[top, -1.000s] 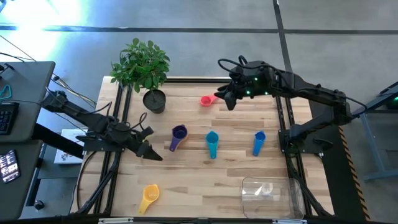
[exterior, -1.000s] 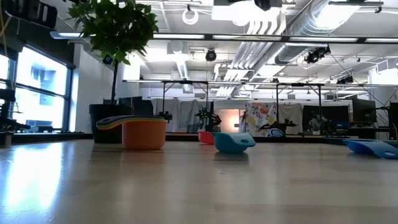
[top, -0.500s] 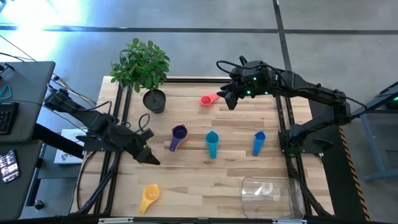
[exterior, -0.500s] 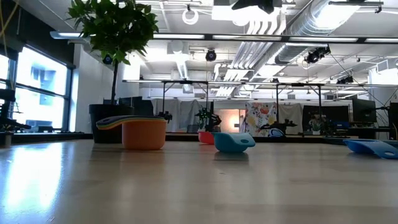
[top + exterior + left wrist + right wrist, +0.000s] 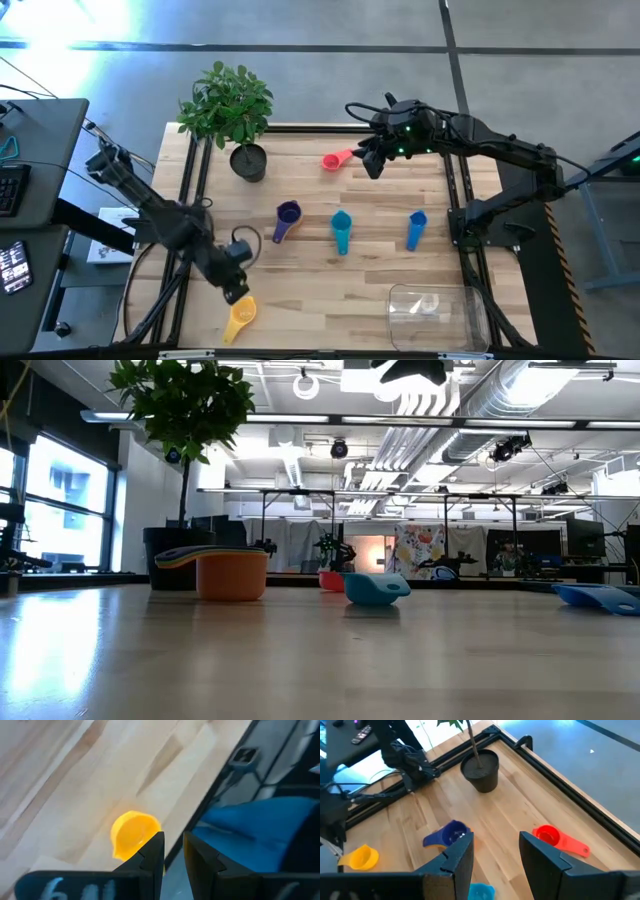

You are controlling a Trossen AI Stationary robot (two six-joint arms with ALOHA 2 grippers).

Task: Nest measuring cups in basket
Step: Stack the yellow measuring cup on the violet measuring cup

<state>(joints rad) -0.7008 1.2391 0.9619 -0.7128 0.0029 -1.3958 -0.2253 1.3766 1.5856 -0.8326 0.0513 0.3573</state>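
While no cup yet lay in the clear basket (image 5: 437, 312) at the lower right of the high view, judged the task barely begun. Noted measuring cups on the wooden table (image 5: 330, 285): pink cup (image 5: 334, 160) at upper centre, purple cup (image 5: 287, 217) stacked in an orange one, teal cup (image 5: 341, 230) and blue cup (image 5: 416, 228) in a row across the middle, yellow cup (image 5: 240, 315) at lower left. Saw nothing coloured inside the basket, only glare on its walls. Found the left gripper (image 5: 236, 292) well above the table just beside the yellow cup, fingers (image 5: 152, 855) narrowly parted with a slim gap, holding nothing; in the left wrist view the yellow cup (image 5: 134, 833) sat just ahead of the fingertips. Found the right gripper (image 5: 371, 162) at upper centre, near the pink cup's handle, fingers (image 5: 457, 857) standing moderately apart and empty, the pink cup (image 5: 559, 840) just beyond them. Noted a potted plant (image 5: 234, 115) at upper left, apart from the work. Reckoned the rest of the nesting and the carry to the basket as remaining.
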